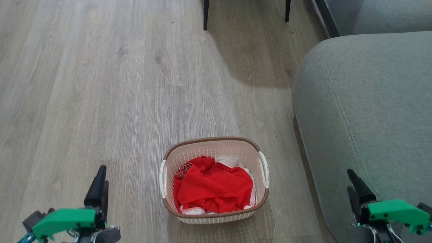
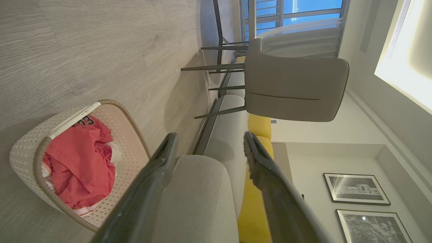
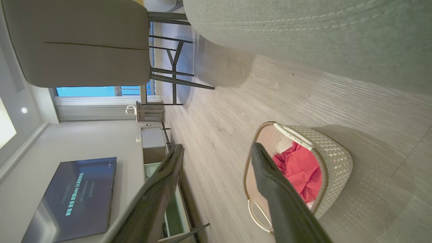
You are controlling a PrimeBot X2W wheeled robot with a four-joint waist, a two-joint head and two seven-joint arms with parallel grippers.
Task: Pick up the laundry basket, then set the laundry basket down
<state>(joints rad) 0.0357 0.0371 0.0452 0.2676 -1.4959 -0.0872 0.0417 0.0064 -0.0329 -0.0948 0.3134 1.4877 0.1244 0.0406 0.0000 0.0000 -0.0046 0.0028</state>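
The laundry basket stands on the wood floor in the lower middle of the head view: cream perforated walls, brown woven-look rim, white side handles, red and white clothes inside. It also appears as the basket in the left wrist view and as the basket in the right wrist view. My left gripper hangs open to the basket's left, well apart from it. To the basket's right, over the sofa edge, my right gripper is also open. Left fingers and right fingers stand spread with nothing between them.
A grey sofa fills the right side, close to the basket's right handle. Dark chair legs stand at the far top. A grey chair, yellow cushions, a TV and a low cabinet lie further off.
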